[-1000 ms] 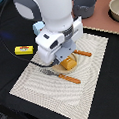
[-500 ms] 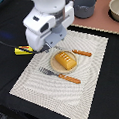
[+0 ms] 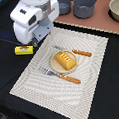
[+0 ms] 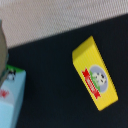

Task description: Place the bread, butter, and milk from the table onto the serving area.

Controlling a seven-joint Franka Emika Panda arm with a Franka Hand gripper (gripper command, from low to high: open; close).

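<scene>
Yellow butter box (image 4: 95, 73) lies flat on the black bench (image 4: 50, 75), just off the striped placemat (image 3: 91, 69) edge. Its label: a red banner with a small cartoon cow; no lettering readable. Milk carton (image 4: 11, 97) is cut off at the wrist view's edge, showing pale blue with a red-green mark. Bread (image 3: 65, 60) sits on the tan plate (image 3: 54, 67), between fork (image 3: 48, 72) and knife. Claw hidden behind the white arm (image 3: 35, 16); cannot tell whether open or closed.
</scene>
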